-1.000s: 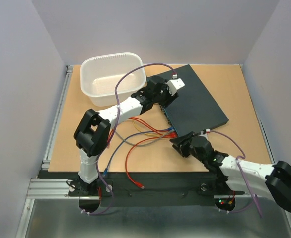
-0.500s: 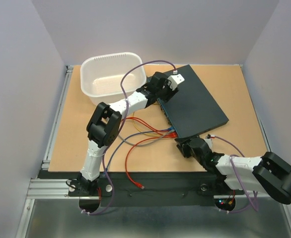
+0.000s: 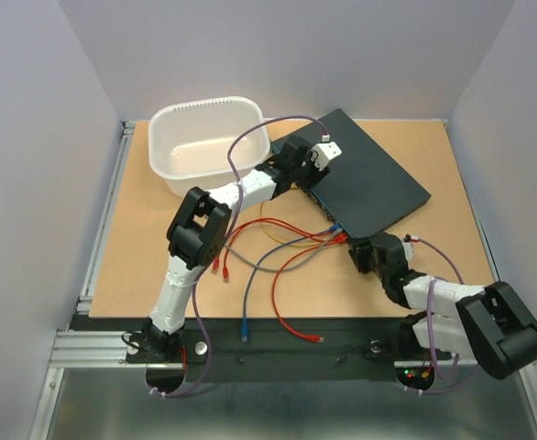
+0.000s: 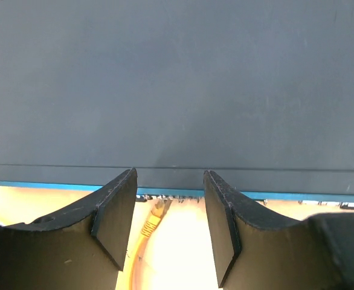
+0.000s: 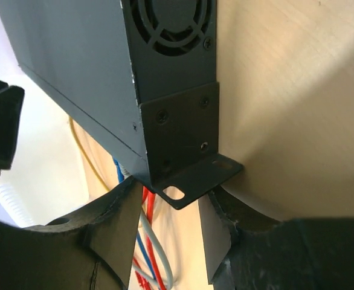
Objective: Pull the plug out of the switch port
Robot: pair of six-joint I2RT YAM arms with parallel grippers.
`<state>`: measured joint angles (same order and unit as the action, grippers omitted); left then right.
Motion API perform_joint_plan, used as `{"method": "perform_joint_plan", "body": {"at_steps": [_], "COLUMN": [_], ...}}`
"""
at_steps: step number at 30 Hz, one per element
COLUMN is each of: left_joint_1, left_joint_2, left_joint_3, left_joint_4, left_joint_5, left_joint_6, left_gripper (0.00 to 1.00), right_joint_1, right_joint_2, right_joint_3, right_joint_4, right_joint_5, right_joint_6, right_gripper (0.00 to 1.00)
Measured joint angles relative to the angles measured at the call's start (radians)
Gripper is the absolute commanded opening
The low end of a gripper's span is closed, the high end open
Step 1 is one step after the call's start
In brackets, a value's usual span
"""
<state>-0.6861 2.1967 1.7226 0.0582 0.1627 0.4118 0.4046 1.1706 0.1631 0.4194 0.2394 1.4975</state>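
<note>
**A:** What lies nearest?

**B:** Two loose ends, a blue plug (image 3: 244, 335) and a red plug (image 3: 317, 339). They sit at the near edge of the bench (image 3: 140, 266), well short of either pair of fingers.

**A:** And the right fingers (image 5: 113, 232)?

**B:** They stand part open, either side of the corner bracket (image 5: 183, 139) on the switch (image 5: 74, 72). I cannot tell whether they pinch it. Red and blue cables (image 5: 145, 254) run just beneath them.

**A:** What has changed?

**B:** Over the last second the switch has swung, its near corner going out to the right. The cables were dragged along and the right arm has folded in after it. The box moved, so I judge that nothing came free by this.

**A:** And the left fingers (image 4: 113, 211)?

**B:** They are spread and grasp nothing, with their tips over the socket edge of the switch. A yellow plug (image 4: 151, 223) shows between them and looks seated in its socket. The task seems not yet done. A white tub (image 3: 172, 174) stands beyond them, to their left.
</note>
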Motion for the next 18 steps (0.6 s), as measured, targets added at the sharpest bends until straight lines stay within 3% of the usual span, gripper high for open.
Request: {"method": "perform_joint_plan", "body": {"at_steps": [8, 13, 18], "left_joint_1": [0.0, 0.0, 0.0], "left_joint_2": [0.132, 0.148, 0.148], "left_joint_3": [0.156, 0.165, 0.165], "left_joint_4": [-0.024, -0.026, -0.026], "left_joint_5": [0.015, 0.025, 0.035], "left_joint_6": [-0.004, -0.019, -0.026], "left_gripper": [0.59, 0.59, 0.59], "right_joint_1": [-0.011, -0.008, 0.014], "right_joint_2": [0.063, 0.192, 0.182], "right_joint_3": [0.005, 0.004, -0.014], "right_joint_4": [0.063, 0.204, 0.24], "right_joint_5": [-0.027, -0.051, -0.008], "right_joint_6": [0.0, 0.072, 0.075], "right_gripper": [0.43, 0.38, 0.39]}}
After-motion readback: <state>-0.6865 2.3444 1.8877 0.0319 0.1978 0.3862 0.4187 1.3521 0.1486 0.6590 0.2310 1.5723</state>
